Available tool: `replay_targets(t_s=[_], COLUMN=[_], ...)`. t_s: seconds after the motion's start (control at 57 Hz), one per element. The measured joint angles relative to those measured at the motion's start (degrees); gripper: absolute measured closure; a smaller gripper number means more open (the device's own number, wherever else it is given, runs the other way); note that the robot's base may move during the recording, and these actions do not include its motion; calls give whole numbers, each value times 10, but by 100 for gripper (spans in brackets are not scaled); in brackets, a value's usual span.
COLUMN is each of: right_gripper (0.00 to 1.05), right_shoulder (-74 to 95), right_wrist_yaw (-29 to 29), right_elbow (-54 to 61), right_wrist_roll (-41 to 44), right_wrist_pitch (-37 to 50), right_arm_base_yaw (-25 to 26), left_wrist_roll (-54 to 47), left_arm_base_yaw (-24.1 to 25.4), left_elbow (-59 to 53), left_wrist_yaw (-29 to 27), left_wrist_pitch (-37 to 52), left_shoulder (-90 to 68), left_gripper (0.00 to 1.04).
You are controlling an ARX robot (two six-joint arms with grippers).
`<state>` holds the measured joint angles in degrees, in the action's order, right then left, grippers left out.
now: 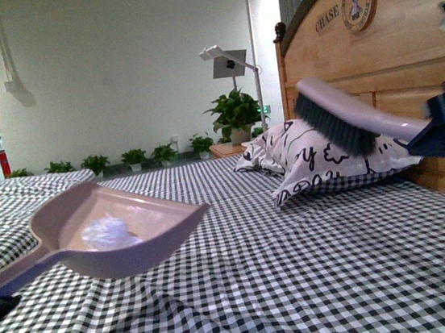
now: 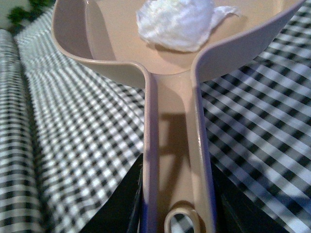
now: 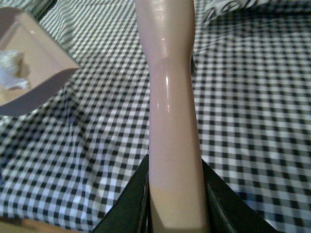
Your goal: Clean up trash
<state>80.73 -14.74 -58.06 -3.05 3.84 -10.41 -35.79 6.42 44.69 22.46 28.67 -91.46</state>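
The trash (image 1: 108, 230), a small whitish wrinkly wad, lies inside the beige dustpan (image 1: 154, 240), held above the checked bedsheet at the left. In the left wrist view the trash (image 2: 177, 22) rests in the dustpan's scoop (image 2: 107, 29). My left gripper (image 2: 177, 213) is shut on the dustpan's handle. My right gripper (image 3: 176, 204) is shut on the handle of the brush (image 3: 170, 97). In the front view the brush (image 1: 338, 116) is held up at the right, dark bristles pointing down, well apart from the dustpan. The right wrist view shows the dustpan (image 3: 39, 68) with the trash (image 3: 12, 68).
A black-and-white patterned pillow (image 1: 327, 162) lies against the wooden headboard (image 1: 372, 59) at the right. The black-and-white checked sheet (image 1: 301, 279) covers the bed. Potted plants (image 1: 236, 112) and a lamp stand beyond the bed's far edge.
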Motion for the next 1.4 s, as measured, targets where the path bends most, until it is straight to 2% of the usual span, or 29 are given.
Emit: replay_targets(t_s=[0.105,0.281,0.404,0.702,0.843,1.054,1.405], right_gripper=[83,83,83,83,83,83,83], right_shoulder=[-71,-161,-232,-367,-422,-486,-498], right_wrist_yaw=[1,-29,-56,-131,-136,-102,-8], right_elbow=[28,52,53,53,56,65,82], right_wrist_roll=[-64,-109,-133,-192,-212,-221,-219], right_wrist_pitch=[9,-13,-37,-84,-113,-153,-164], right_arm_base_yaw=[57,96,119,186,188,157,108], left_wrist_roll=[25,27,28,71,91,103,145], left_arm_base_yaw=[0,-7,-19,-32,-43,-89,-124], left_elbow=[-22,-65,-93,-130,-144,-172,-187], left_wrist_yaw=[-57,-115,-151,-152,-166,-192,-246], left_wrist_pitch=[54,97,95,-3,-47,-88,-134], left_shoulder=[49,122,197,406,487,567,642], left_gripper=[77,77,77,77,77,77,77])
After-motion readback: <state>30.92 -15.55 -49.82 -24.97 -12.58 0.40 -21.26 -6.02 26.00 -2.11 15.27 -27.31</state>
